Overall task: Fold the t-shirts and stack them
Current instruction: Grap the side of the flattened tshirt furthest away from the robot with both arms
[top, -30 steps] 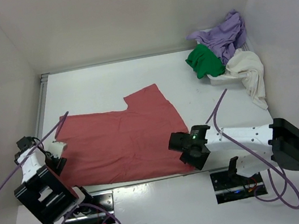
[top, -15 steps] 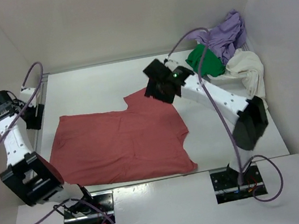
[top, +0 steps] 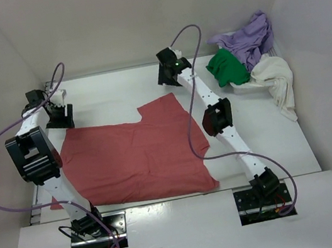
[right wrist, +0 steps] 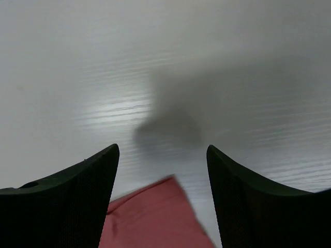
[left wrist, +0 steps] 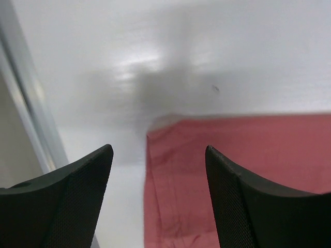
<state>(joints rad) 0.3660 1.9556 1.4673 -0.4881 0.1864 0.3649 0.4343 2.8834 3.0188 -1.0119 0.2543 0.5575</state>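
Observation:
The salmon-red t-shirt (top: pixel 136 157) lies spread flat on the middle of the table. My left gripper (top: pixel 60 118) hovers open and empty over its far left corner; in the left wrist view the gripper (left wrist: pixel 159 150) frames that corner (left wrist: pixel 232 170). My right gripper (top: pixel 167 79) hovers open and empty just beyond the shirt's far sleeve corner; in the right wrist view the gripper (right wrist: pixel 163 150) has that corner (right wrist: pixel 155 217) low between its fingers. The lavender-purple shirt (top: pixel 250 36), the bright green shirt (top: pixel 227 68) and the cream-white shirt (top: pixel 276 80) lie bunched at the back right.
A white basket (top: pixel 246 87) shows partly under the bunched shirts at the back right. White walls enclose the table on three sides. A metal rail (left wrist: pixel 26 103) runs along the table's left edge, close to my left gripper.
Both arms have swung from the near edge to the far side of the table. The left gripper now hangs over the red shirt's far left corner, the right by its far sleeve corner.

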